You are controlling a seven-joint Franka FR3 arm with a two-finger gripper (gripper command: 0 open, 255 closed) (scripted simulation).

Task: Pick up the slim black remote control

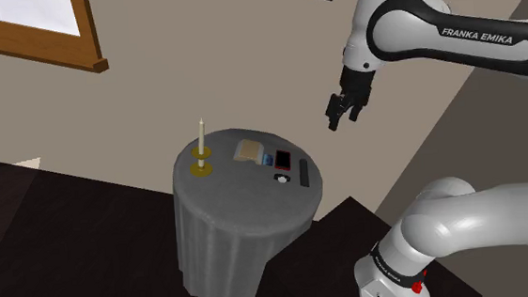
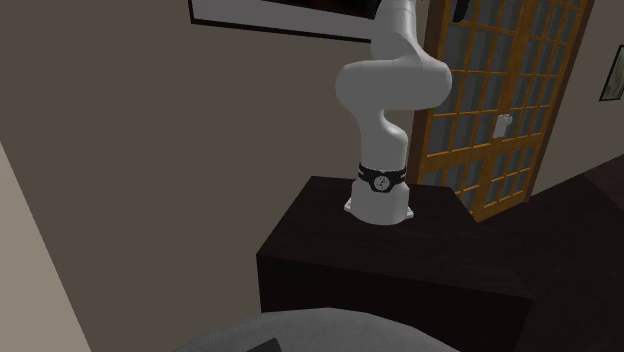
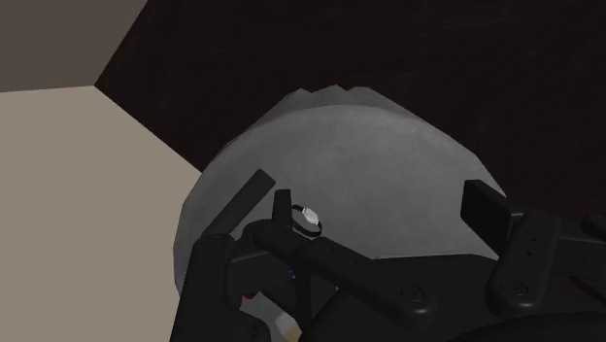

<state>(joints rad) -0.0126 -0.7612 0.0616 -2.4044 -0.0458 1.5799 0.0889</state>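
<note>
Grey cloth covers the small round bench (image 1: pixel 244 238) and hangs in folds to the dark floor (image 1: pixel 70 239). We see the slim black remote control (image 1: pixel 303 173) lying flat on the bench top, close to the edge on the shoulder view's right, with nothing gripping it. Just beside it, toward the shoulder view's left, sits a small black-and-white item (image 1: pixel 281 178); we cannot tell if the two touch. Next to that is a flat red and blue item (image 1: pixel 282 160), then a pale beige block (image 1: pixel 248 151). A white candle (image 1: pixel 200 137) stands upright in a brass-coloured holder (image 1: pixel 201 165) at the far left of the top. The tool (image 1: pixel 343 121) hangs in the air above the bench and off to the shoulder view's right, well apart from the remote and touching nothing. Its fingers (image 3: pixel 228 228) stand wide apart in the wrist view, so we mark it as spread and holding nothing; the grey bench top shows between them. The white arm (image 1: pixel 472 41) bends over from the shoulder view's right. In the second exterior view the arm's base sits on a dark box stand (image 2: pixel 380 270), with a wood lattice door (image 2: pixel 510 110) behind it. A wood window frame (image 1: pixel 58 42) hangs on the beige wall in the shoulder view's upper left.
</note>
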